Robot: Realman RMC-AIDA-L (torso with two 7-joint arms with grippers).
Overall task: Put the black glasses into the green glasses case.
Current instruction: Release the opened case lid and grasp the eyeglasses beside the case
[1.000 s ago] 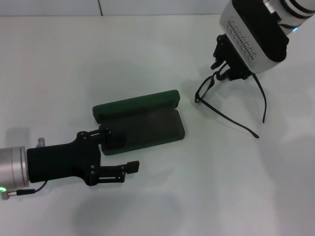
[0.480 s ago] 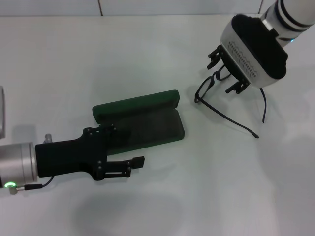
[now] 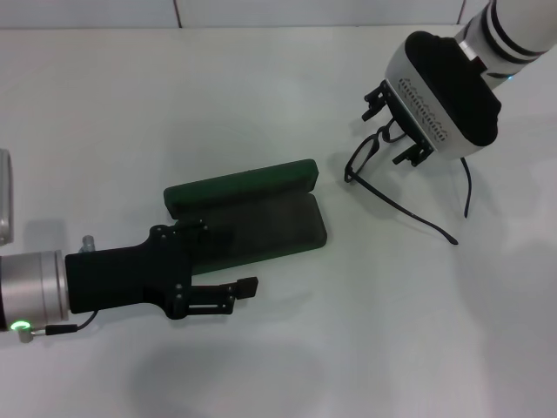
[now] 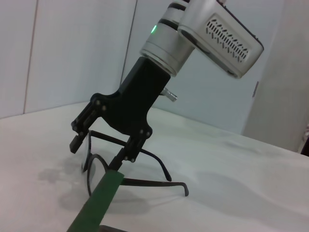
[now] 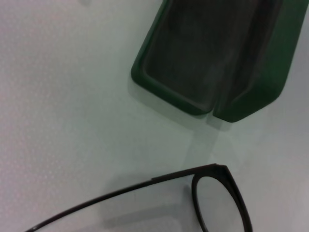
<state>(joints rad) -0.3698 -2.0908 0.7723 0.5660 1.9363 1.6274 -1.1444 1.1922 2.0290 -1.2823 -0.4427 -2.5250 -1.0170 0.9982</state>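
Meanwhile, on the white table (image 3: 261, 104), the right gripper (image 3: 390, 124) hangs directly over the front of the black glasses (image 3: 370, 165), its two fingers spread apart and holding nothing, one on each side of the frame near the bridge. The glasses stand on the table with temples unfolded, lenses facing the case and the long slim arms trailing away from it. From the left wrist view the fingers (image 4: 126, 153) reach down to frame level without clearly pinching it.

The green glasses case (image 3: 248, 218) lies open close beside the glasses, toward the robot's left, grey lining up, lid folded back on the far side. Its long axis runs roughly across the table. The left gripper (image 3: 222, 266), jaws parted and empty, rests at the case's near end.

Judging from this, the right arm is plainly the nearer one for the pick.
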